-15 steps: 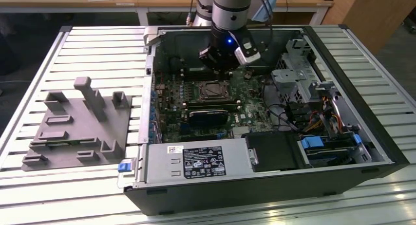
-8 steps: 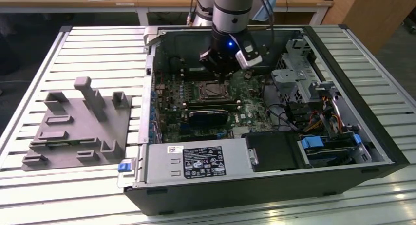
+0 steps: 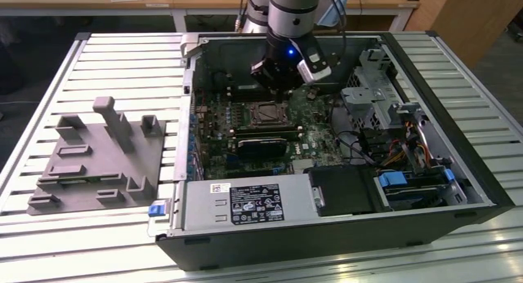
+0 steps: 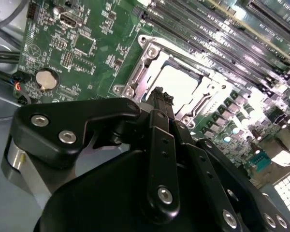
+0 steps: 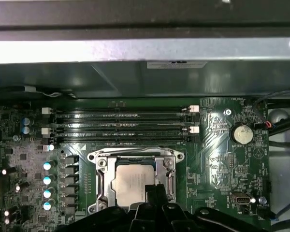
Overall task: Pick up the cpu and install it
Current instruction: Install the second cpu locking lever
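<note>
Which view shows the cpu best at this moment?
The first wrist view: the cpu lies flat in the socket frame, facing the camera. The second wrist view shows it glared and partly behind the gripper. The exterior view shows it small, under the arm.

Arm reaching straight down, hand point(image 3: 280, 93) vertical, fingertips point(image 4: 159, 93) pressed together

- The arm point(image 3: 290, 10) was a silver-grey cylinder with a black band, and a blue light glowed near its wrist.
- The gripper point(image 4: 159, 96) had matte black links fastened with round silver screws.
</note>
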### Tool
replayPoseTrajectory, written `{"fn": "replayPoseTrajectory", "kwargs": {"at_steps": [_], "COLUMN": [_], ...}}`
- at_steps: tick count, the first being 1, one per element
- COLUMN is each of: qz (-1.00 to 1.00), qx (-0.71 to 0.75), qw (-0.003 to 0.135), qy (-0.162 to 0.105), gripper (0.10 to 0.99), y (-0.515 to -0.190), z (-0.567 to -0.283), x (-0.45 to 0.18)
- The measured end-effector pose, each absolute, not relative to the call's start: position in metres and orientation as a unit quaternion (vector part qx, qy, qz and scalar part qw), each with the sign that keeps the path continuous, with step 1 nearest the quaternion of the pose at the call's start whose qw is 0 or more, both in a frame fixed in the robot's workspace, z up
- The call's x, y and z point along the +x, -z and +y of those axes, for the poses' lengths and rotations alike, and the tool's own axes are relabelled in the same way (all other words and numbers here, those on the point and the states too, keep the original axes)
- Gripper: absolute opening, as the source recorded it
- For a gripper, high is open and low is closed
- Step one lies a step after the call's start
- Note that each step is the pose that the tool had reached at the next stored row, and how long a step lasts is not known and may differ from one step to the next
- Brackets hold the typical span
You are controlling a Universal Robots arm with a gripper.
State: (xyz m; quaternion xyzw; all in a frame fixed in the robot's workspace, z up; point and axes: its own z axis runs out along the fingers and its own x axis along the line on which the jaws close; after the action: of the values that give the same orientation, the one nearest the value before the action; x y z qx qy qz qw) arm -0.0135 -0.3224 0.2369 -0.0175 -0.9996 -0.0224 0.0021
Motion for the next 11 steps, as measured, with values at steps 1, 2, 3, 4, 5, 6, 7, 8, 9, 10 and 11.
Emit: {"fn": "replayPoseTrajectory", "kwargs": {"at_steps": [1,2,3,4,5,6,7,8,9,10,11], "qz": [-1.0,-1.0,-1.0,-1.0,-1.0,-1.0,-1.0,-1.0,-1.0,-1.0,-1.0], "qx": [-0.018,-0.018,-0.017,-0.018,-0.018,-0.018,-0.017,-0.018,-0.017,-0.017,-0.017], "qw": [0.002,0.002,0.002,0.002,0.002,0.002,0.002,0.002,0.002,0.002,0.002], "qy": [0.022,0.022,0.022,0.022,0.023,0.023,0.022,0.022,0.022,0.022,0.022], "gripper": [0.106,0.106,0.106,0.106,0.106,0.106,0.106,0.106,0.106,0.106,0.106], "y": [-0.237,-0.237,-0.237,-0.237,-0.237,-0.237,-0.237,-0.237,-0.237,-0.237,-0.236], "z": [-0.324,-0.326,-0.328,-0.33,-0.331,-0.333,-0.335,-0.337,-0.339,-0.341,-0.342], "x": [-0.014,-0.014,-0.014,-0.014,-0.014,-0.014,-0.014,-0.014,-0.014,-0.014,-0.014]}}
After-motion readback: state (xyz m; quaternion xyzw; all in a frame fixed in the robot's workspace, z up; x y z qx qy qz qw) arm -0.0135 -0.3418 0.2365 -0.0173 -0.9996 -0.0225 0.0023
